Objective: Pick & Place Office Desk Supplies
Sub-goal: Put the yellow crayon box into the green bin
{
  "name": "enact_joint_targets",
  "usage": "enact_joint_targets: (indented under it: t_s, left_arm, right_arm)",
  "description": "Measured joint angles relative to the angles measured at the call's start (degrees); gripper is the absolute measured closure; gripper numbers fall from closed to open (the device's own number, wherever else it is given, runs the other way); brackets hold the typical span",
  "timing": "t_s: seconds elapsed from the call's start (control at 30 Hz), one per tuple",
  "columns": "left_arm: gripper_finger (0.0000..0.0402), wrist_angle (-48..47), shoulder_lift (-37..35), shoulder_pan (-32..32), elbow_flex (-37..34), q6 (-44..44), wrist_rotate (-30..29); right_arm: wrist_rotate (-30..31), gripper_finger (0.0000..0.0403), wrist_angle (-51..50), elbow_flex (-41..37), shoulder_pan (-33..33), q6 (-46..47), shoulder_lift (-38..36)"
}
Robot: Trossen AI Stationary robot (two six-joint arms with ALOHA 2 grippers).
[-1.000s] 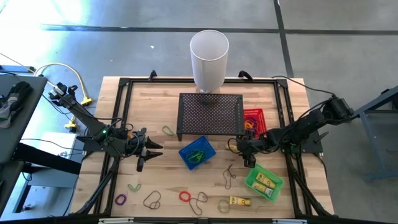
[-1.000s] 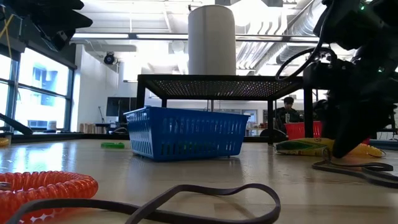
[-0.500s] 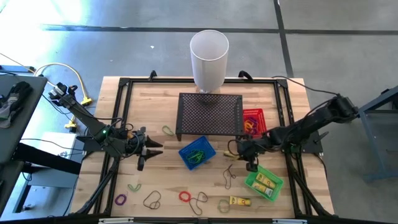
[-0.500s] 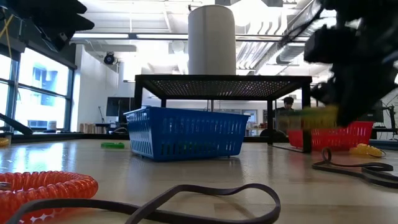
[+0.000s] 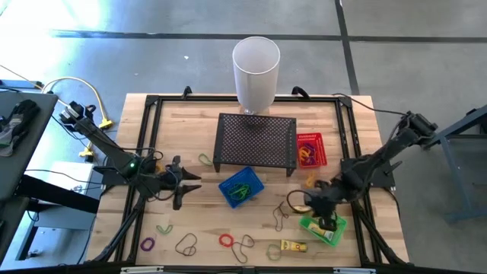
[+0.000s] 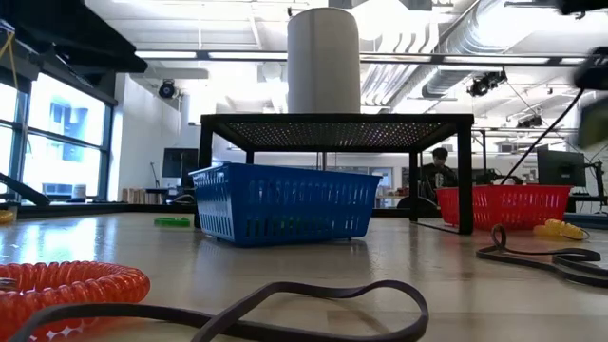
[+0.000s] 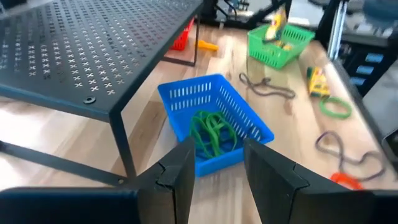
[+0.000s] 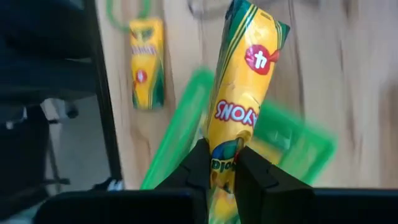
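Note:
My right gripper point(image 5: 326, 218) hangs over the green basket point(image 5: 324, 230) at the near right, shut on a yellow crayon pack point(image 8: 239, 93). More yellow packs lie in that basket. Another yellow pack point(image 5: 293, 246) lies flat on the table near the front edge. My left gripper point(image 5: 183, 190) stands open and empty at the left, pointing toward the blue basket point(image 7: 214, 124), which holds green bands point(image 7: 211, 134). Loose bands lie along the near edge: purple point(image 5: 147, 245), red point(image 5: 226, 240), dark point(image 5: 186, 245). My right gripper pinches one end of the yellow pack point(image 8: 222, 163) between its two fingers. The fingers slant steeply down from above. The pack reaches on past the fingertips in line with them, lifted clear above the green basket.
A black mesh stand point(image 5: 257, 141) stands mid-table with a white cylinder point(image 5: 256, 72) behind it. A red basket point(image 5: 310, 148) with orange bands sits right of the stand. A dark band point(image 5: 280, 217) and an orange piece point(image 5: 310, 181) lie near the right gripper.
My right gripper has taken hold of the yellow pack that lay on the table near the red basket. It has lifted it clear and carried it toward the near edge, over the green basket, tipping more steeply downward.

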Motion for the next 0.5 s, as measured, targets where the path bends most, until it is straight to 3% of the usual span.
enact_joint_targets:
  t_s: [0.23, 0.5]
  left_arm:
    - [0.027, 0.09, 0.3, 0.84, 0.0, 6.64, 0.38]
    - [0.027, 0.14, -2.53, 3.18, 0.0, 16.73, 0.62]
  right_arm:
    - [3.35, 0.037, -1.84, 0.24, 11.09, 25.42, 0.0]
    - [9.22, 0.0355, -3.99, 0.23, 18.95, 43.27, 0.0]
